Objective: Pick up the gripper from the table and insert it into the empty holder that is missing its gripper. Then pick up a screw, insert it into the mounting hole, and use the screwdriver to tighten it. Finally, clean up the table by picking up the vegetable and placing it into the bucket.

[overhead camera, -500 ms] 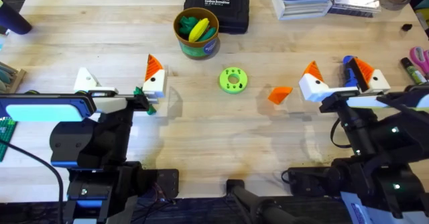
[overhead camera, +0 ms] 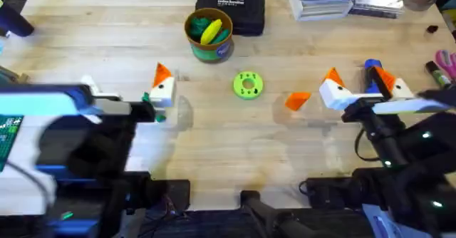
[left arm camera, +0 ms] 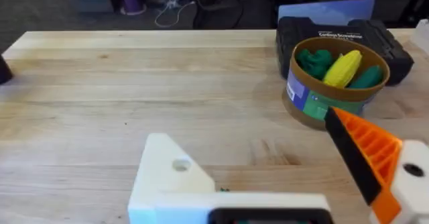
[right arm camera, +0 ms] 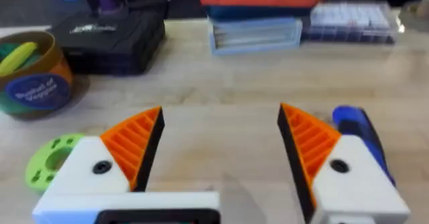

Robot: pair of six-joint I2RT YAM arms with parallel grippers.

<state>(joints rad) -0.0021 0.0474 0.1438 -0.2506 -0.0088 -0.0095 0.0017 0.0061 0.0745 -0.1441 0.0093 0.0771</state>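
My right gripper (overhead camera: 360, 88): fingers spread wide, holding nothing. My left gripper (overhead camera: 125, 88): wide, one finger block (left arm camera: 167, 177) missing orange tip. Loose orange tip (overhead camera: 298, 100) on table just beside right gripper, near green disc (overhead camera: 248, 85). Recommend: descend square over wedge, pinch flat faces. Bucket (overhead camera: 209, 35) far.

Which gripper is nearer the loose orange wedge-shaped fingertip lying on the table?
Right. The right gripper sits just beside the loose orange wedge-shaped fingertip; the left gripper is far across the table, beyond the green disc.
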